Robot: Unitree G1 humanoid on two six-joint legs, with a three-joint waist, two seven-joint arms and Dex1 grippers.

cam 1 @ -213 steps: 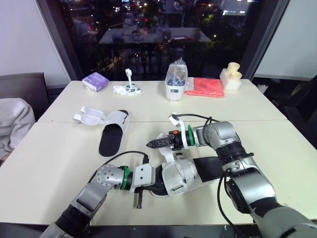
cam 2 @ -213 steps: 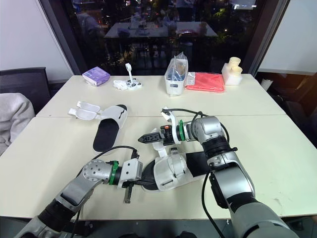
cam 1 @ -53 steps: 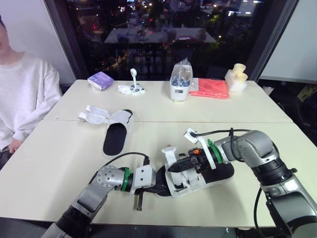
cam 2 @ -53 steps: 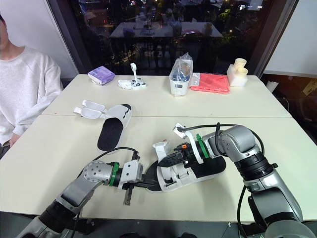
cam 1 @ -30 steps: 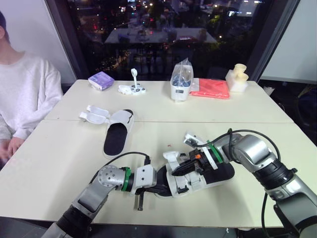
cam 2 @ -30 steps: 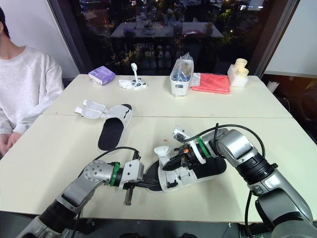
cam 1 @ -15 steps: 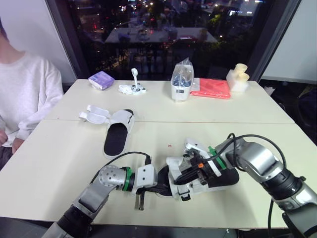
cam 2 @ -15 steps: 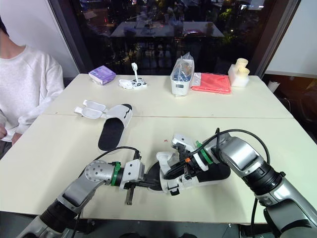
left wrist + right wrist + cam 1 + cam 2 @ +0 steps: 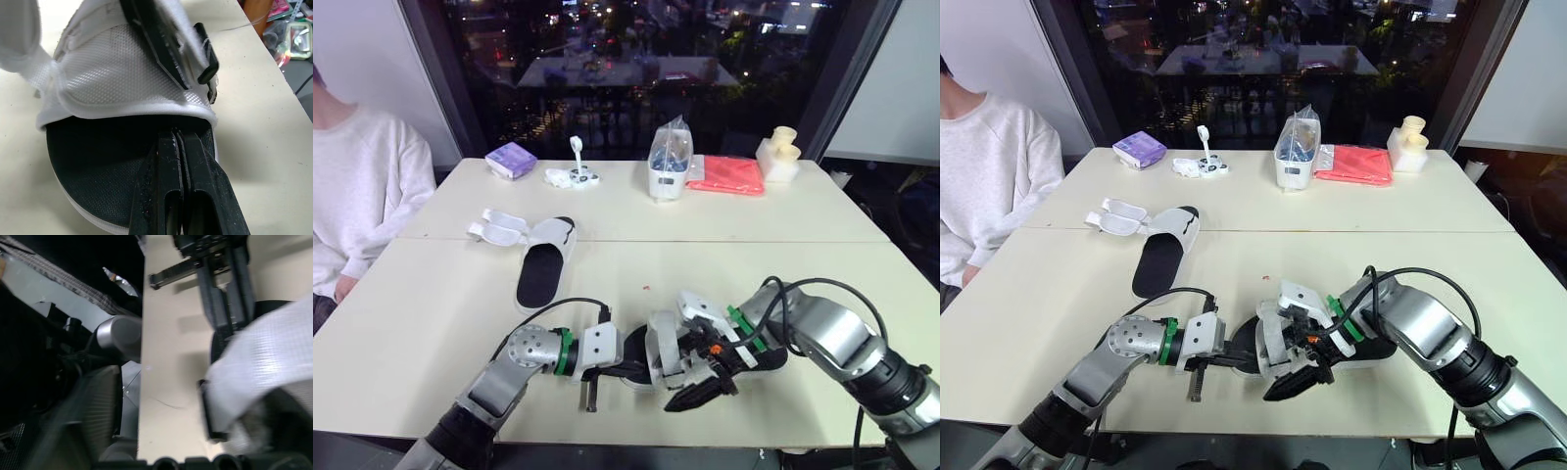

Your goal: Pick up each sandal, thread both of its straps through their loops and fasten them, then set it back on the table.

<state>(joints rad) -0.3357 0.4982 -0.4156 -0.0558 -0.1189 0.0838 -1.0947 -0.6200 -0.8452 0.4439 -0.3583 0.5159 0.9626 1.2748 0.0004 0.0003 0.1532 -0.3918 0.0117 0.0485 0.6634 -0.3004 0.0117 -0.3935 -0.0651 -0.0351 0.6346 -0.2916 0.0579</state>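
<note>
The near sandal (image 9: 749, 354), black sole with white mesh straps, lies at the table's front edge. My left gripper (image 9: 619, 358) is shut, resting on its toe; in the left wrist view the fingers (image 9: 172, 196) rest on top of the black sole by the mesh strap (image 9: 117, 73), with nothing between them. My right gripper (image 9: 683, 397) hangs low over the front strap (image 9: 661, 354), pointing at the near edge, with the white strap (image 9: 264, 367) close to its camera. The second sandal (image 9: 541, 266) lies flat at the left with its straps (image 9: 497, 224) spread.
A person in a white sweater (image 9: 362, 196) sits at the table's left side. Along the far edge stand a purple packet (image 9: 511, 157), a small white item (image 9: 573, 175), a clear bag (image 9: 668, 164), a red cloth (image 9: 732, 174) and a cream object (image 9: 780, 153).
My right gripper has swept from above the sandal's straps down toward the near edge, across the front strap. The left gripper has kept its place on the toe.
</note>
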